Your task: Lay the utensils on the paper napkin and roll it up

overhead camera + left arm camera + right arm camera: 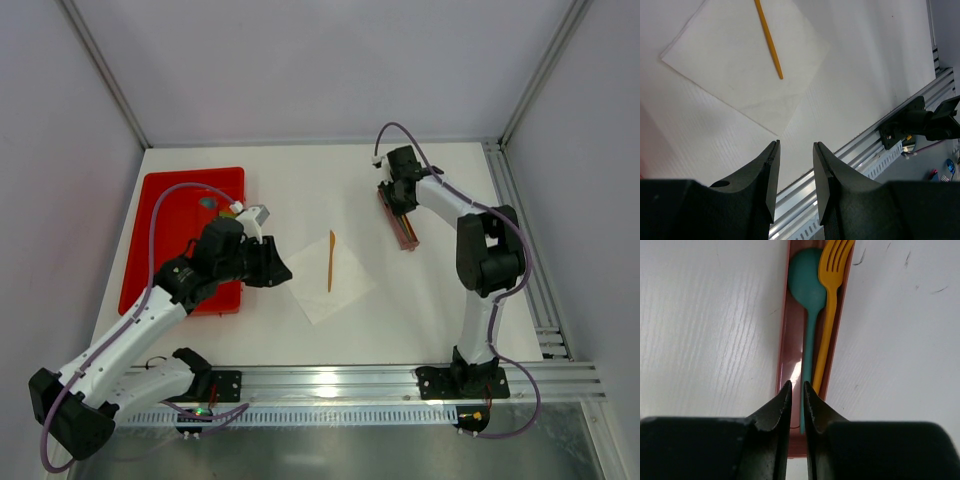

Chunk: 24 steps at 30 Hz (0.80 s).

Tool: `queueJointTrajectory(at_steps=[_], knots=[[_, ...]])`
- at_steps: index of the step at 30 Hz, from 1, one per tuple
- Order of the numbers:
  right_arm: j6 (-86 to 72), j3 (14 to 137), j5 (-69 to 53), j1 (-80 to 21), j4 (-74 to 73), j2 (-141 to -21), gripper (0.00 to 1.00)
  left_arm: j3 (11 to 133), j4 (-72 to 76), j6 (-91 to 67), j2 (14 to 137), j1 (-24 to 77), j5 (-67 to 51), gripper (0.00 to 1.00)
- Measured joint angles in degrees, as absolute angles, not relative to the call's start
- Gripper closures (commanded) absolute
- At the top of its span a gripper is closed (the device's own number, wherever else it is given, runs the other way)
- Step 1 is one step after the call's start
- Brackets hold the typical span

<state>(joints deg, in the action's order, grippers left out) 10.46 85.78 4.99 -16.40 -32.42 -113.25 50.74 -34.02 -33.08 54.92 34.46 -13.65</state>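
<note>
left pincer (796,143) half open near napkin (715,55) corner, right pincer (797,383) narrow over spoon (807,280) in tray (790,340)

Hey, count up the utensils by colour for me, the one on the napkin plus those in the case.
Orange: 2, the knife on the napkin and the fork in the case
Teal: 1, the spoon in the case
Total: 3
</note>
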Motion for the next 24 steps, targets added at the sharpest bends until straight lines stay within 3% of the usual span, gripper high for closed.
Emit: queueJointTrajectory(at_steps=[9,24], knots=[[10.5,88.9,5.4,-16.4,-31.9,-118.7,0.76,50.7,-34.0,-33.1,54.9,34.5,-14.0,0.63],[10.3,89.1,5.6,-16.4,-31.2,-120.4,0.76,50.7,-34.0,-32.9,56.1,34.5,-16.7,0.63]])
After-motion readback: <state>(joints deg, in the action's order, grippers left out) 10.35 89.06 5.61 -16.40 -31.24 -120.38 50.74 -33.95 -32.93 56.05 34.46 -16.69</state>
